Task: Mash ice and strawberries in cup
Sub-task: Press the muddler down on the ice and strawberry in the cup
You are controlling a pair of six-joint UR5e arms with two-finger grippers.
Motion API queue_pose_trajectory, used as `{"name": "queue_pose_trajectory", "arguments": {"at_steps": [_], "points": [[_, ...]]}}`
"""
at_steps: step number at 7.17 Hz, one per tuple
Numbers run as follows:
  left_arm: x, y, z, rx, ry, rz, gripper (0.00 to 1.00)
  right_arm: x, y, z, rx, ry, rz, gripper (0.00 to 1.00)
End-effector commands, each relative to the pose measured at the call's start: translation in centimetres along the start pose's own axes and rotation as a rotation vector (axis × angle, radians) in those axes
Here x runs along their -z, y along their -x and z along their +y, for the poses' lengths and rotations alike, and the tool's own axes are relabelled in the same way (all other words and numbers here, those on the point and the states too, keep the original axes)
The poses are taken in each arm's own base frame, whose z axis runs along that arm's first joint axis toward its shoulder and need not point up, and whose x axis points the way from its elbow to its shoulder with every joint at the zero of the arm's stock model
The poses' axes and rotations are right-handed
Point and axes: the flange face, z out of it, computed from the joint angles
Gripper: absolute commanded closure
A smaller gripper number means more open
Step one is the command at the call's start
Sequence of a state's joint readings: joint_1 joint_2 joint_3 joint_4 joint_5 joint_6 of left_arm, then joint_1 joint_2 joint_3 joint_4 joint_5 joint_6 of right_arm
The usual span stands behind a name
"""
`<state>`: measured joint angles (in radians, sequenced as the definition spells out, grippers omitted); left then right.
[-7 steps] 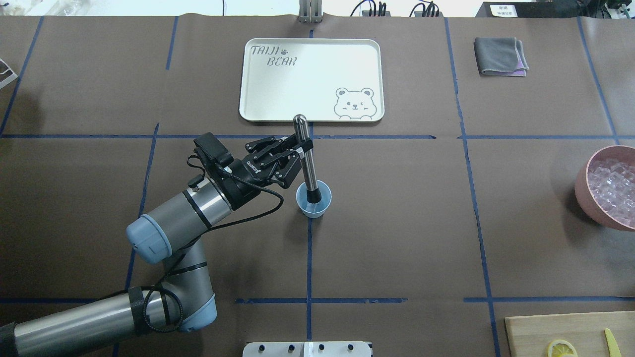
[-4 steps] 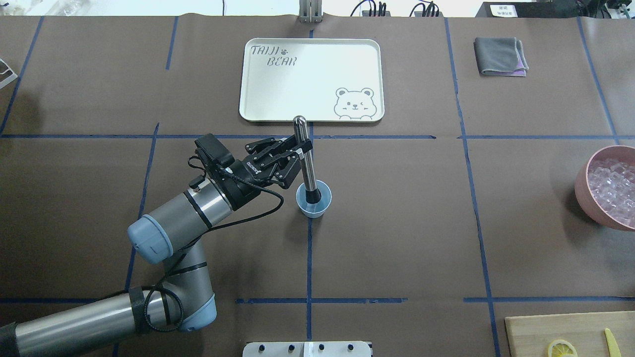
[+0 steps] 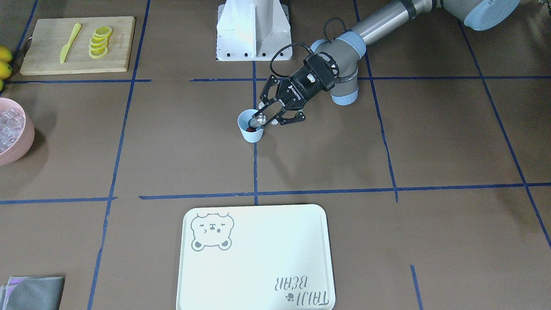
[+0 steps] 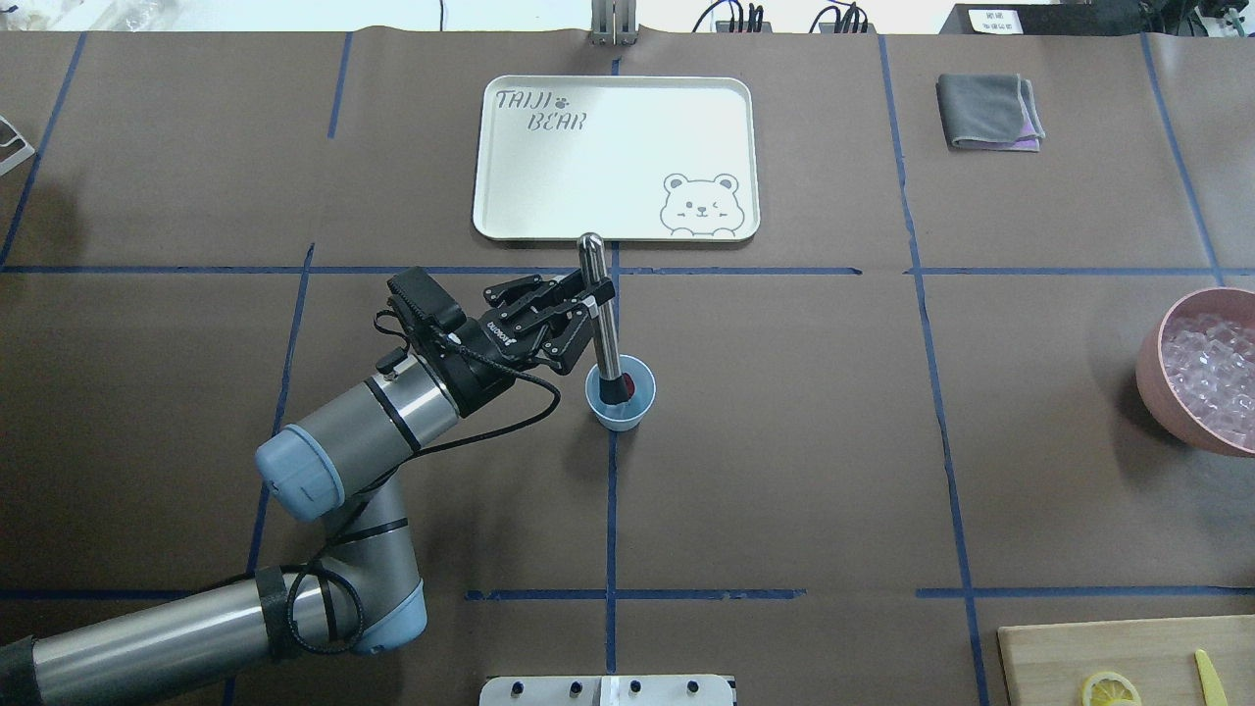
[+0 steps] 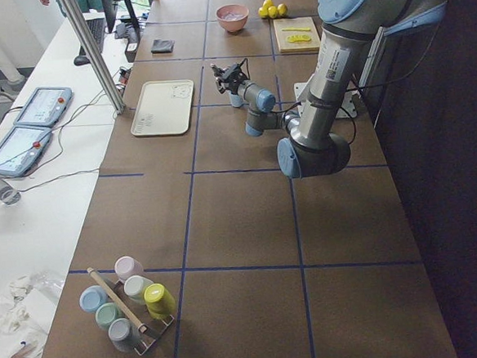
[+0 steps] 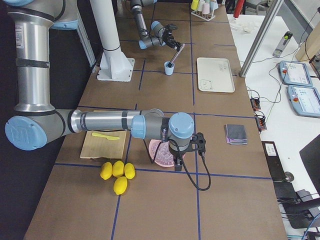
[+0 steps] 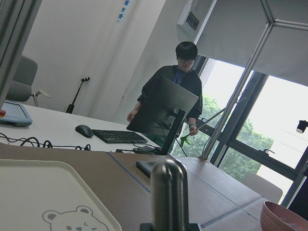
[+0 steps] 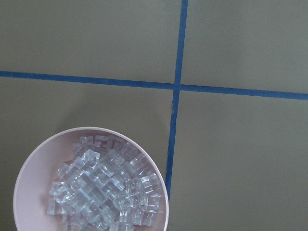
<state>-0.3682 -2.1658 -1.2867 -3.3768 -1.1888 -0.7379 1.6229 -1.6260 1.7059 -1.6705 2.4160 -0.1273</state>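
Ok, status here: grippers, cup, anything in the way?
Left gripper shut on muddler, tip in cup. Strawberry visible inside. Right gripper over pink bowl, open. Nothing blocking the cup.

My left pincer holds the masher standing in the cup at the centre of the tabletop; the tray lies beyond the cup, the bowl far right.

Upright muddler in cup mouth, left hand close on its left, open table rightward

Glossy metal muddler, matt plastic cup, glassy ice
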Motion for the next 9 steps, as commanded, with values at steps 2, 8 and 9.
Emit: {"name": "queue_pose_trajectory", "arguments": {"at_steps": [2, 8, 9], "points": [[0.0, 0.1, 0.3, -0.002, 0.005, -0.003, 1.0, -0.1, -0.1, 0.1, -0.001, 0.001, 0.0, 0.01], [-0.3, -1.4, -3.8, 0.009, -0.055, 0.038, 1.0, 0.0, 0.1, 0.2, 0.003, -0.001, 0.0, 0.01], [-0.7, -2.5, -6.8, -0.01, -0.043, 0.032, 1.0, 0.2, 0.2, 0.1, 0.007, -0.004, 0.001, 0.01]]}}
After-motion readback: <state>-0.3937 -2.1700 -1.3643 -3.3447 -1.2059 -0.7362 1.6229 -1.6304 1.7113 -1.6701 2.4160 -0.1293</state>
